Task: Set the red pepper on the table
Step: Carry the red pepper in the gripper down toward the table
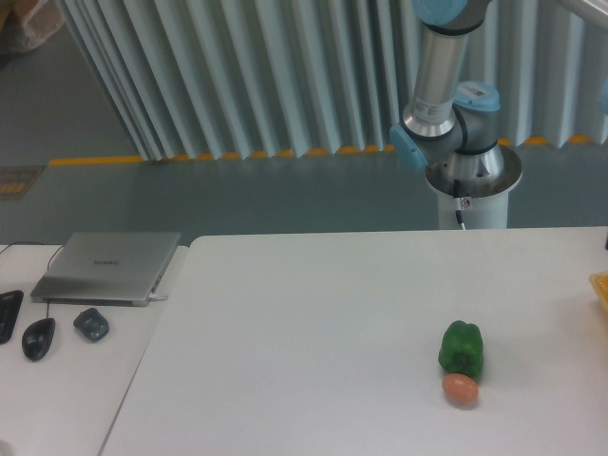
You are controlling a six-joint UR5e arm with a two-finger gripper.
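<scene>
The red pepper is out of view. The white table (313,332) fills the lower part of the camera view. Only the arm's base and lower links (446,123) show behind the table's far edge; the arm runs up and out of the frame at the top right. The gripper itself is not in view.
A green pepper (463,349) lies on the table at the right, with a small orange-brown egg-shaped object (460,389) touching its near side. A yellow item (600,285) peeks in at the right edge. On the adjoining desk sit a grey laptop (109,266), a mouse (38,338) and a small dark object (91,324).
</scene>
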